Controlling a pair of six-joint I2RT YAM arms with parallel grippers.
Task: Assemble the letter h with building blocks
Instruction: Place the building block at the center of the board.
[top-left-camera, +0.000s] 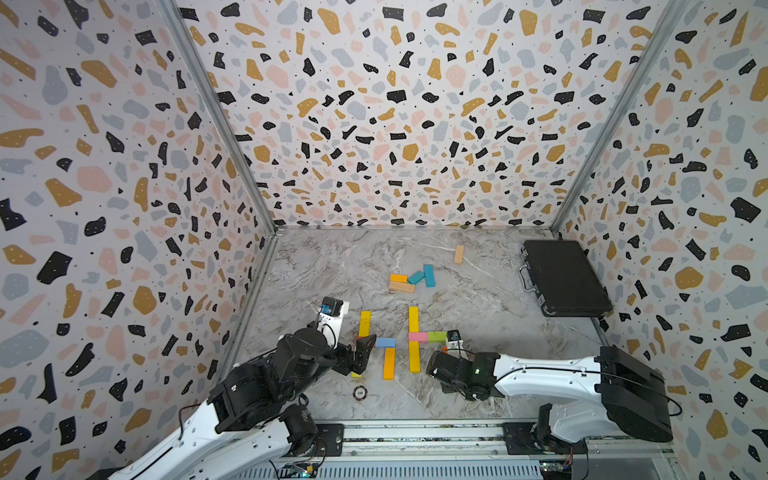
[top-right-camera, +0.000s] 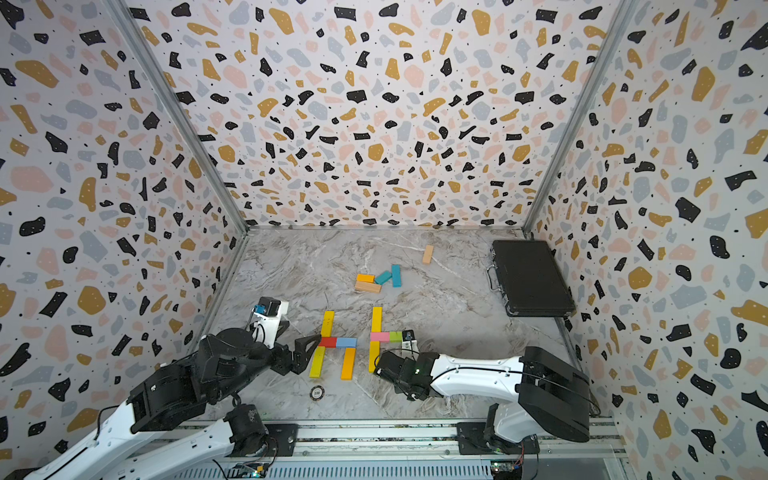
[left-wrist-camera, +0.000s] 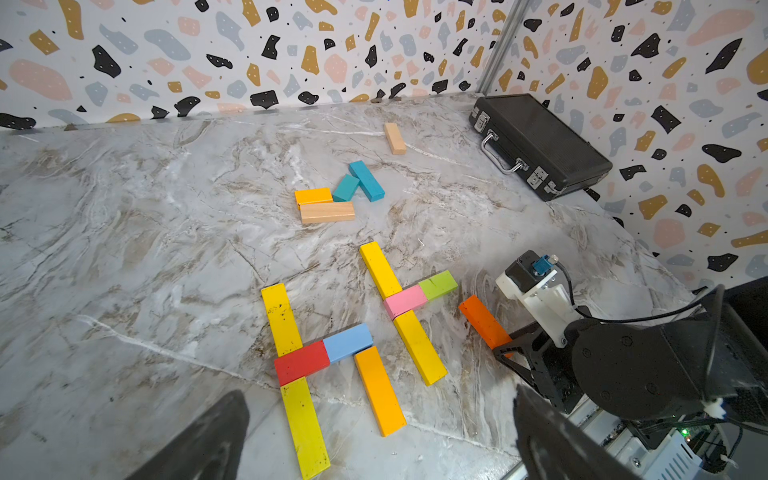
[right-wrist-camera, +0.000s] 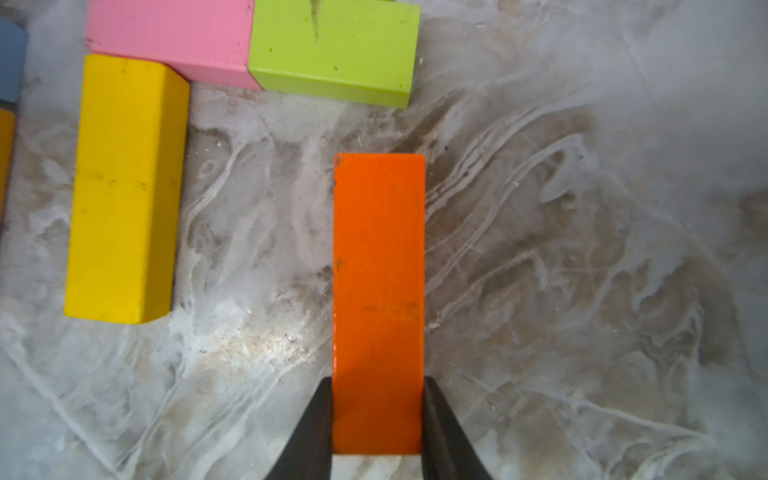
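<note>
**A:** Where do we stand with the long orange wooden block (right-wrist-camera: 378, 291)?

**B:** We have it clamped by its near end in the right pincer (right-wrist-camera: 378, 384), low over the marble-patterned table (left-wrist-camera: 124, 249). Its far end stops just short of the short green block (right-wrist-camera: 332, 45), with a gap between them. We cannot tell whether it rests on the table.

**A:** And the letter it belongs to?

**B:** The stem is laid: an upper long yellow block (left-wrist-camera: 380, 270), a short pink block (right-wrist-camera: 170, 37) and a lower long yellow block (right-wrist-camera: 124, 187). Green carries on from pink as the crossbar. We judge that only the right leg is missing, and orange lies parallel to the lower stem, lined up for it.

**A:** The neighbouring figure?

**B:** We read it as a whole h: a yellow stem (left-wrist-camera: 281, 318), a short red block (left-wrist-camera: 301, 361), a short light-blue block (left-wrist-camera: 348, 341) and a long amber leg (left-wrist-camera: 380, 390). Our left pincer (left-wrist-camera: 380, 392) hangs over it, spread wide and empty.

**A:** So what is left?

**B:** Bring orange up against green and let go. The spare teal, amber and plain-wood blocks (left-wrist-camera: 327, 212) lie farther back. The black case (left-wrist-camera: 540, 145) and the small round disc (top-left-camera: 360, 392) play no part.
</note>
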